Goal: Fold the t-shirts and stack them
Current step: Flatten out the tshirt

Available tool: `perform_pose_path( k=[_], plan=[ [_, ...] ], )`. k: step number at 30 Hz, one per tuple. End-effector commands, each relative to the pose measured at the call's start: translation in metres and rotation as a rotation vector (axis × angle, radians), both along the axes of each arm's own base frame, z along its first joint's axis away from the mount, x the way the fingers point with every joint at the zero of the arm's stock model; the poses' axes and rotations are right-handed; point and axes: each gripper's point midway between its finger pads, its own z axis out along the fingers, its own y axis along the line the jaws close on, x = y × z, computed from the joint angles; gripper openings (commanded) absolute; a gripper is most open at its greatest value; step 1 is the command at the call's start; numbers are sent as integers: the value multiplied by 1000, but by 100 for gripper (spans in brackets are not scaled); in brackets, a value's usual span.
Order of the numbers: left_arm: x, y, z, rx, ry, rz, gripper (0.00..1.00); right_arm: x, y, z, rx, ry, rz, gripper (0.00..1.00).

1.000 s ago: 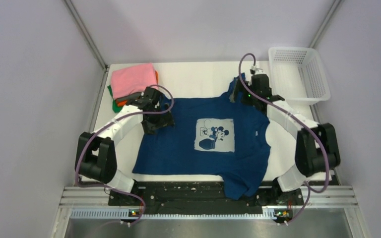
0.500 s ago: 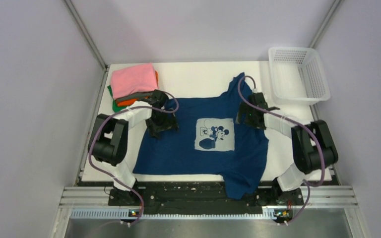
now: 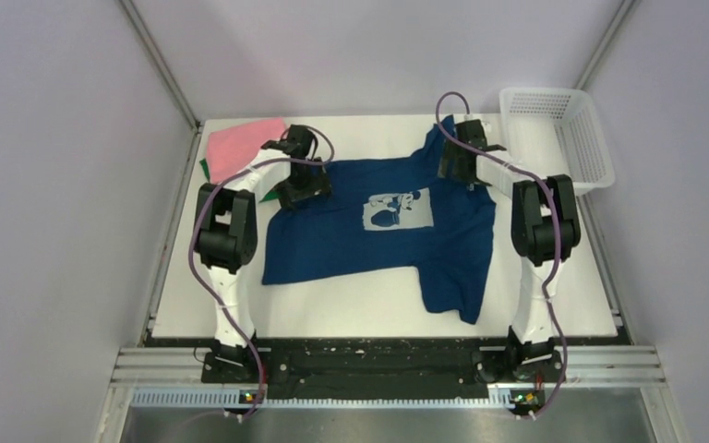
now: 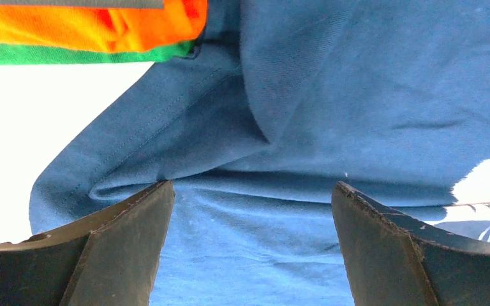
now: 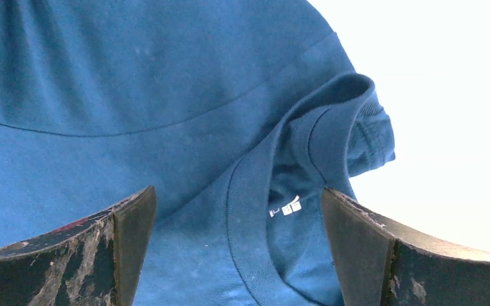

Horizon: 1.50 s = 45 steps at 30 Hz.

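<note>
Plainly the navy t-shirt (image 3: pixel 360 249) is not folded yet. It lies spread on the table (image 3: pixel 351 318), print (image 3: pixel 397 208) facing up, collar (image 5: pixel 306 159) toward the far right and hem (image 3: pixel 272 249) toward the left. One sleeve (image 3: pixel 448 295) trails toward the near edge. The cloth is not flat: a ridge is bunched up near the hem corner in the left wrist view, and the collar curls over on itself, showing its white label (image 5: pixel 285 208).

The left gripper (image 3: pixel 303 191) hangs low over that far hem corner, jaws spread wide with nothing between them. The right gripper (image 3: pixel 457 166) hangs over the collar, equally wide and empty. Whether the fingertips touch the cloth I cannot tell.

Some of the job looks done: a folded pink t-shirt (image 3: pixel 235 148) tops a pile in the far left corner, with an orange t-shirt (image 4: pixel 89 25) and a green t-shirt (image 4: pixel 70 54) under it. By my reading the navy one is the last, and every fold of it remains, then the move onto the pile.

The hem corner lies right against the pile, so a grab there risks catching the folded layers. A white mesh basket (image 3: pixel 600 157) sits in the far right corner, clear of the shirt but close beside the right arm.
</note>
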Motion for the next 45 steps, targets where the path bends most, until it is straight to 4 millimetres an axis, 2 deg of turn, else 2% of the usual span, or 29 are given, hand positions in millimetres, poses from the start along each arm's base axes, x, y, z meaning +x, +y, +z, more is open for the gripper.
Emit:
perform_pose_path(
  k=[1, 4, 7, 9, 10, 11, 14, 17, 21, 22, 24, 27, 30, 34, 38, 39, 41, 45],
  plan=[
    [6, -6, 42, -21, -85, -31, 98, 6, -5, 55, -42, -56, 35, 99],
    [-15, -10, 58, -19, -99, -50, 98, -23, 9, 74, -48, -61, 101, 99],
    [-47, -8, 75, -10, -126, -49, 98, -65, 21, 86, -27, -57, 145, 99],
    [-74, 1, 83, -6, -144, -19, 98, -97, 25, 90, 41, -59, 132, 99],
    [-89, 10, 86, 5, -149, 6, 98, -119, 21, 80, 60, -39, 112, 99],
    [-104, 20, 87, 21, -153, 37, 98, -134, 14, 80, 67, -49, 83, 99],
    [-156, 55, 79, 96, -128, 169, 98, -177, 0, 82, 98, -87, 28, 99],
    [-201, 82, 59, 139, -88, 289, 99, -211, -3, 84, 158, -103, 10, 99],
    [-235, 97, 23, 97, -34, 396, 99, -235, -2, 85, 215, -133, 27, 99],
    [-236, 100, 18, 90, -36, 421, 98, -238, -1, 86, 223, -138, 34, 99],
    [-232, 103, 11, 60, -46, 461, 90, -241, 2, 89, 239, -146, 54, 99],
    [-217, 102, 5, 17, -76, 529, 79, -244, 2, 90, 229, -135, 76, 99],
    [-210, 96, -5, -24, -71, 570, 75, -249, -6, 89, 192, -109, 51, 99],
    [-214, 92, -22, -41, -36, 601, 72, -255, -10, 90, 181, -107, 48, 99],
    [-220, 85, -32, -70, 16, 598, 58, -259, -17, 93, 160, -116, 30, 99],
    [-223, 84, -36, -72, 29, 596, 54, -260, -19, 93, 152, -110, 24, 99],
    [-227, 85, -41, -61, 53, 603, 36, -263, -22, 92, 137, -96, 17, 99],
    [-228, 89, -46, -20, 85, 600, 9, -278, -25, 88, 124, -30, 13, 99]
  ],
)
